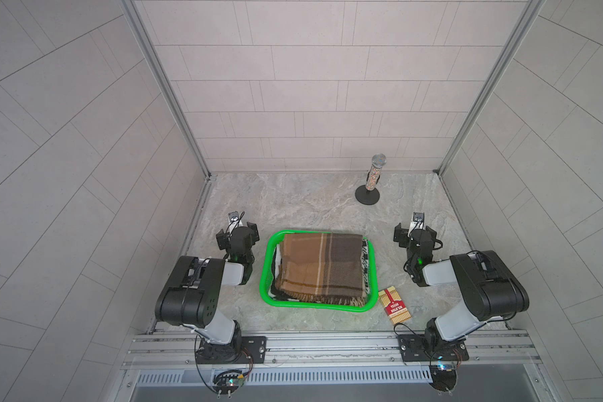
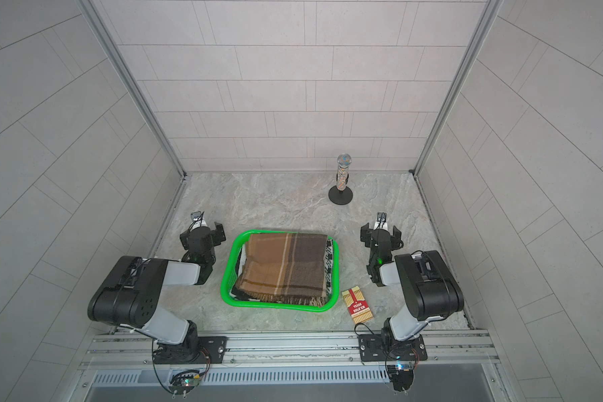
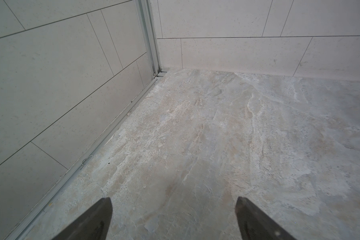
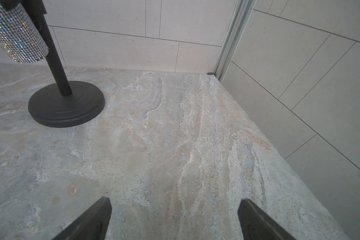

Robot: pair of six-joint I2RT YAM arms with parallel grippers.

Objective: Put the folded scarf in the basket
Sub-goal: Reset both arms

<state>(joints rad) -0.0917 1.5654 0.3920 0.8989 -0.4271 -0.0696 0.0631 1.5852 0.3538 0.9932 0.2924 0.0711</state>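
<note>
Green basket point(image 1: 266, 278) stands mid-surface point(image 1: 310, 205). It holds the folded brown plaid scarf point(image 1: 322, 266), lying flat on a black-and-white patterned cloth point(image 1: 365, 262), with its fringe at the near rim. Left claw point(image 1: 237, 232) hangs just beside the basket's left side, fingers apart and empty. Right claw point(image 1: 415, 232) hangs farther off its right side, also apart and empty. A Texas Hold'em card box point(image 1: 395, 306) lies near the basket's near right corner.

Glittery microphone point(image 1: 376, 174) on black stand point(image 1: 368, 199), red card box point(image 1: 396, 306) well apart
</note>
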